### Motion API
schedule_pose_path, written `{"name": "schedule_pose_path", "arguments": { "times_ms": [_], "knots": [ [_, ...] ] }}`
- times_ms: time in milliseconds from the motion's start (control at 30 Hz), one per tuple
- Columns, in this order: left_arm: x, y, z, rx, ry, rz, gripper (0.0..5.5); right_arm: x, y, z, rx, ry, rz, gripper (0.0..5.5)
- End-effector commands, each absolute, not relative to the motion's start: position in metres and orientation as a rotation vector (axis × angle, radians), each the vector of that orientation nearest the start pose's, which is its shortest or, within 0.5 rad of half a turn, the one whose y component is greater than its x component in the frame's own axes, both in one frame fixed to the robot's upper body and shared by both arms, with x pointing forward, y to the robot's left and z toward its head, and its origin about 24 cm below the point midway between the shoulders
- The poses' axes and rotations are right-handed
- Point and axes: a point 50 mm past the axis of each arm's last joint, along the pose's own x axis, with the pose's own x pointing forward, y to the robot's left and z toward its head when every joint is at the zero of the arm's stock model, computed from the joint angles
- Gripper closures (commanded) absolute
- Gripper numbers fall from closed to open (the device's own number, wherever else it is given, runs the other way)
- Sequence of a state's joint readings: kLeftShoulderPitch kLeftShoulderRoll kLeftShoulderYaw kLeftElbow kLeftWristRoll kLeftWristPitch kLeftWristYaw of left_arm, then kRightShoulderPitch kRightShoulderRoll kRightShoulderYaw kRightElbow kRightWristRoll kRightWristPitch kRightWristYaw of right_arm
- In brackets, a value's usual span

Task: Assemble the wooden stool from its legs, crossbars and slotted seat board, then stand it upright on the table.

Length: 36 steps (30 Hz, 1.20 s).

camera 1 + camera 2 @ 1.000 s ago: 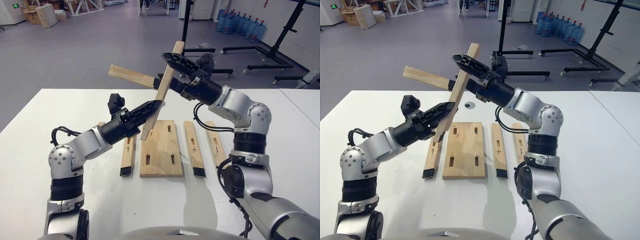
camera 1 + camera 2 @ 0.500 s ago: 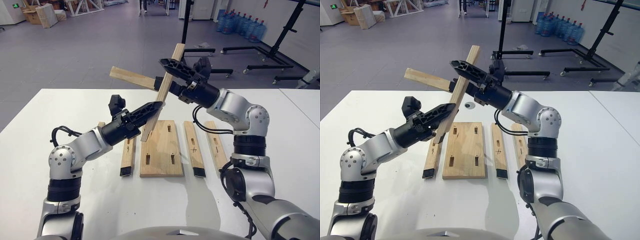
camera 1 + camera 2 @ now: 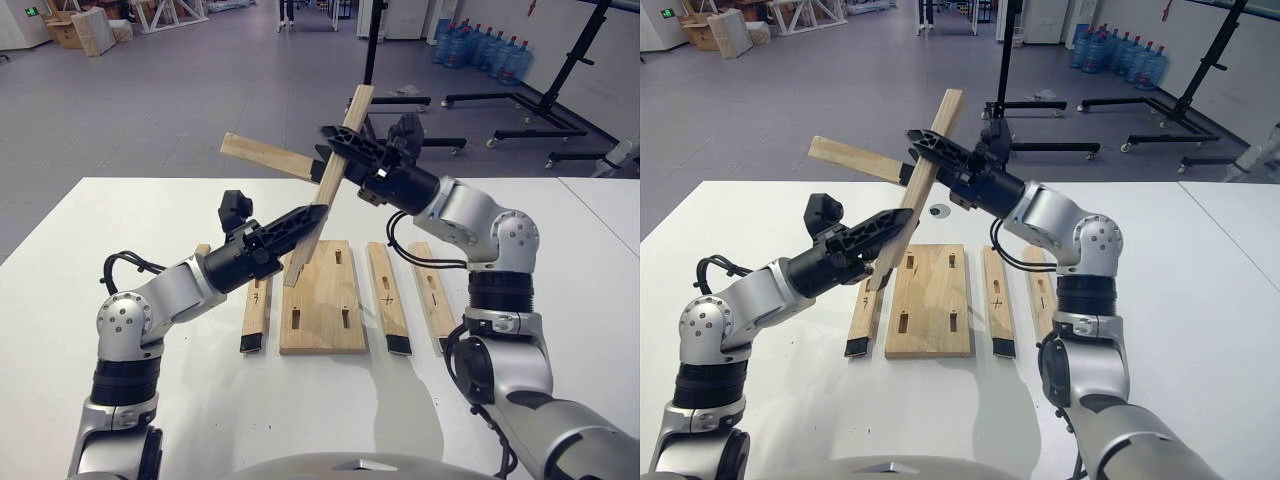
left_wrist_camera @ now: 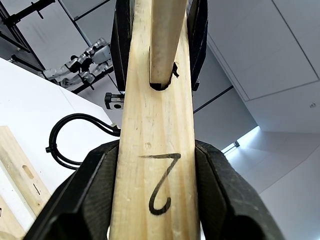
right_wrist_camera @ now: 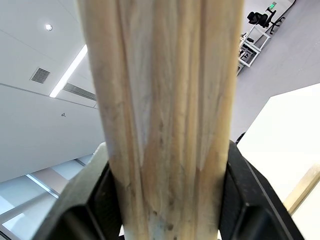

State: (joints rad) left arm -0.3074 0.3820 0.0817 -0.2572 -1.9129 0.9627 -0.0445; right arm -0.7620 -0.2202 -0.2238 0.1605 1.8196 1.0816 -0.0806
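My left gripper point(image 3: 312, 215) is shut on the lower part of a wooden leg point(image 3: 335, 170) marked "2" point(image 4: 160, 185), which tilts up and to the right above the table. A crossbar point(image 3: 265, 156) crosses the leg near its top, and its end sits in the leg's slot point(image 4: 161, 82). The right gripper point(image 3: 338, 145) is shut on the leg itself, by the crossbar. Under them the slotted seat board point(image 3: 322, 300) lies flat on the white table point(image 3: 120, 220).
Four more wooden pieces lie flat beside the seat board: two on its left point(image 3: 256, 312) and two on its right point(image 3: 386, 295) point(image 3: 432, 288). Beyond the table's far edge are open floor and black stands point(image 3: 520, 100).
The right gripper has dipped slightly and shut on the leg by the crossbar. The left arm and the leg have barely shifted.
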Motion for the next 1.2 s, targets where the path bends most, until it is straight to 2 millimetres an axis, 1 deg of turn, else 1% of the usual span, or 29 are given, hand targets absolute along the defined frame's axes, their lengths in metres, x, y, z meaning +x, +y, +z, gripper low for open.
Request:
{"name": "schedule_pose_path", "arguments": {
  "times_ms": [33, 133, 167, 367, 467, 533, 600, 667, 733, 767, 833, 900, 967, 1067, 1133, 1167, 1200],
  "knots": [
    [0.24, 0.122, 0.174, -1.055, 0.341, -1.159, 3.46, 0.304, -0.101, 0.225, 1.117, 0.345, 1.185, 3.44],
    [0.243, 0.123, 0.172, -0.982, 0.309, -1.113, 3.46, 0.304, -0.105, 0.226, 1.099, 0.331, 1.173, 3.44],
    [0.243, 0.124, 0.171, -0.969, 0.306, -1.105, 3.09, 0.305, -0.106, 0.226, 1.094, 0.327, 1.17, 3.44],
    [0.243, 0.123, 0.168, -0.956, 0.288, -1.092, 2.26, 0.307, -0.116, 0.226, 1.059, 0.293, 1.138, 3.44],
    [0.249, 0.137, 0.162, -0.931, 0.293, -0.984, 1.83, 0.31, -0.132, 0.228, 1.002, 0.239, 1.093, 3.44],
    [0.253, 0.157, 0.149, -0.885, 0.307, -0.831, 1.51, 0.318, -0.153, 0.233, 0.908, 0.156, 1.005, 3.44],
    [0.253, 0.172, 0.134, -0.814, 0.349, -0.698, 1.48, 0.325, -0.172, 0.239, 0.784, 0.063, 0.926, 3.44],
    [0.254, 0.174, 0.12, -0.694, 0.408, -0.602, 1.48, 0.333, -0.18, 0.24, 0.657, -0.018, 0.871, 3.44],
    [0.256, 0.168, 0.111, -0.526, 0.443, -0.507, 1.48, 0.342, -0.178, 0.238, 0.522, -0.105, 0.839, 3.45],
    [0.256, 0.162, 0.111, -0.431, 0.445, -0.475, 1.48, 0.346, -0.176, 0.235, 0.471, -0.139, 0.833, 3.45],
    [0.25, 0.148, 0.113, -0.291, 0.461, -0.46, 1.48, 0.351, -0.172, 0.229, 0.392, -0.212, 0.815, 3.45],
    [0.243, 0.142, 0.113, -0.186, 0.476, -0.432, 1.48, 0.351, -0.167, 0.223, 0.317, -0.251, 0.815, 3.45],
    [0.233, 0.139, 0.113, -0.074, 0.486, -0.412, 1.48, 0.349, -0.163, 0.217, 0.273, -0.271, 0.824, 3.45],
    [0.219, 0.142, 0.11, 0.076, 0.552, -0.387, 1.48, 0.348, -0.162, 0.207, 0.238, -0.278, 0.842, 3.45],
    [0.207, 0.144, 0.103, 0.157, 0.628, -0.408, 1.48, 0.348, -0.162, 0.199, 0.238, -0.24, 0.863, 3.45],
    [0.201, 0.144, 0.097, 0.176, 0.681, -0.427, 1.48, 0.348, -0.162, 0.194, 0.26, -0.195, 0.882, 3.45],
    [0.197, 0.143, 0.092, 0.193, 0.716, -0.438, 1.48, 0.347, -0.162, 0.192, 0.264, -0.197, 0.915, 3.45]
  ]
}}
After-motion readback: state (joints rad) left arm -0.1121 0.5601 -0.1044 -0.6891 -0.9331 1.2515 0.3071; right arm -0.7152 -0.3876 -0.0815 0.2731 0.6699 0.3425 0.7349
